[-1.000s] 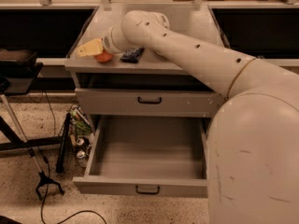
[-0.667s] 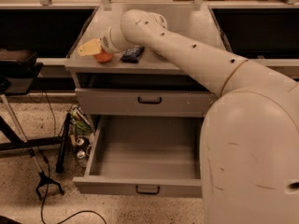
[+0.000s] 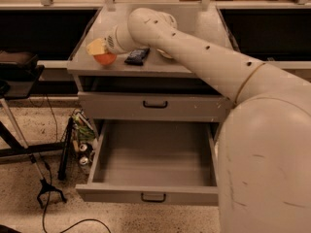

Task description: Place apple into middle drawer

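The reddish-orange apple [image 3: 105, 58] sits on the grey cabinet top near its front left corner. My gripper [image 3: 98, 47] is at the end of the long white arm, right on top of the apple and covering its upper part. The middle drawer [image 3: 153, 194] is pulled wide open below, and its deep grey tray holds nothing. The apple is above and to the left of the tray.
A small dark packet [image 3: 137, 56] lies just right of the apple. The cream-white bowl [image 3: 164, 54] is mostly hidden behind the arm. The upper drawer front [image 3: 155, 104] is shut. A stand's legs, cables and cans [image 3: 82, 152] are on the floor at left.
The gripper stays on the apple at the same spot on the cabinet top. The gripper's jaws have closed partway. The drawer remains open.
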You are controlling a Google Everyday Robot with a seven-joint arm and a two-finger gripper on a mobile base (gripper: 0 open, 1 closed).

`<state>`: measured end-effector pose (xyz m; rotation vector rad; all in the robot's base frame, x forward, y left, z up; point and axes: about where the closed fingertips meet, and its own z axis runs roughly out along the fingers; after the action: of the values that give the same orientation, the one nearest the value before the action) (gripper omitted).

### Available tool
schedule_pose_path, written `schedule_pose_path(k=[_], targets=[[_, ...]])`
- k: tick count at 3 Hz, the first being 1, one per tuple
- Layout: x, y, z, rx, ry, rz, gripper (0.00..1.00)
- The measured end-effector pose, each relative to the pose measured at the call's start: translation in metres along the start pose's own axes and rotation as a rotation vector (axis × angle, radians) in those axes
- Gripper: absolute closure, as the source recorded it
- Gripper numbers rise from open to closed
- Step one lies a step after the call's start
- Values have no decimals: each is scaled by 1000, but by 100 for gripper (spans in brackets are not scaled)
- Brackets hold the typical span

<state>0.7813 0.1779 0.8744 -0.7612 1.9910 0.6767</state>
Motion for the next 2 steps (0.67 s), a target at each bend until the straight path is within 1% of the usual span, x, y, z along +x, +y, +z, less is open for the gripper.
schedule_pose_path(k=[1, 2], targets=[[-4, 8, -35, 17, -21, -9, 89], [-6, 24, -83, 15, -40, -27, 100]])
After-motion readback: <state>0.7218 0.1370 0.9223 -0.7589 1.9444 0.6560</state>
